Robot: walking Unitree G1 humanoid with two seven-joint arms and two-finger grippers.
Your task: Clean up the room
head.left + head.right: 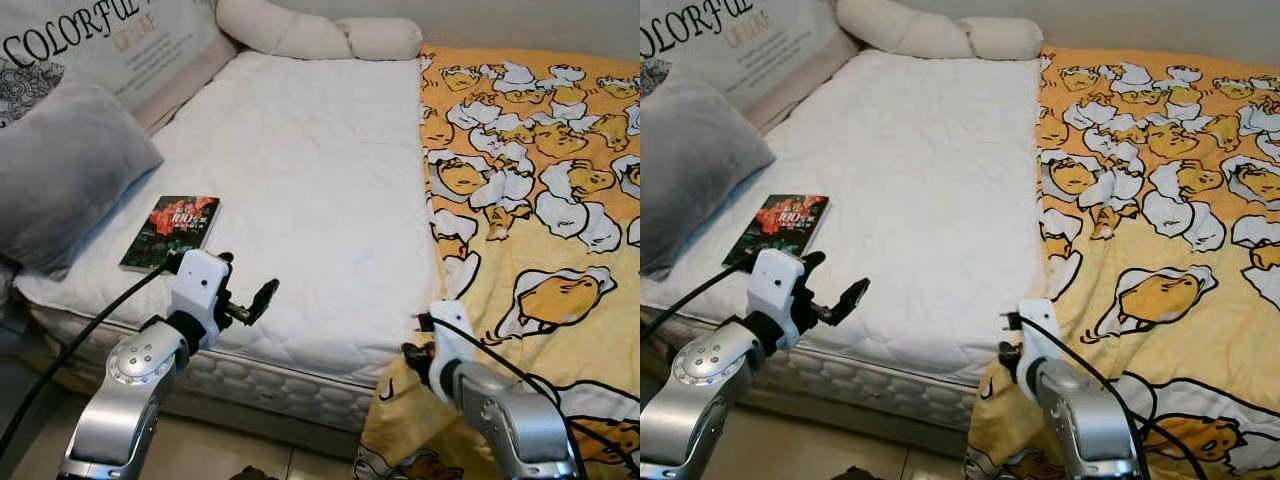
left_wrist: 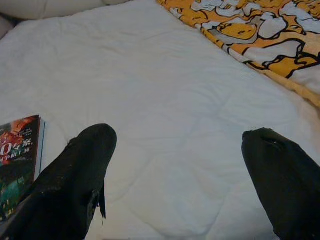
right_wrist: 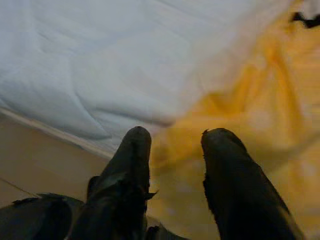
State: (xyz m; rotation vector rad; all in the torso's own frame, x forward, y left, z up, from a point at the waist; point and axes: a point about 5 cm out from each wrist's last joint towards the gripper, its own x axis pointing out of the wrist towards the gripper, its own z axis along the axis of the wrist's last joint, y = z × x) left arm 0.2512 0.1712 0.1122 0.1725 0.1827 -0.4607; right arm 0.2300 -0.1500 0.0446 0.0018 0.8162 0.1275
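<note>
A bed [image 1: 300,180] with a white quilted mattress cover takes up most of the scene. A yellow blanket [image 1: 540,200] printed with cartoon egg figures covers its right half and hangs over the front edge. A paperback book [image 1: 172,232] with a dark red-and-green cover lies flat near the bed's front left corner, just beside a grey pillow [image 1: 60,170]. Its cover bears "100" in white; the rest is too small to read. Behind the pillow a pale cushion [image 1: 110,40] reads "COLORFUL", and a cream bolster [image 1: 320,35] lies along the head end.

The left hand [image 1: 248,300] hovers over the front edge just right of the book, fingers spread wide, holding nothing. The right hand [image 3: 172,145] sits low where the blanket drapes over the mattress edge, fingers a little apart with nothing between them.
</note>
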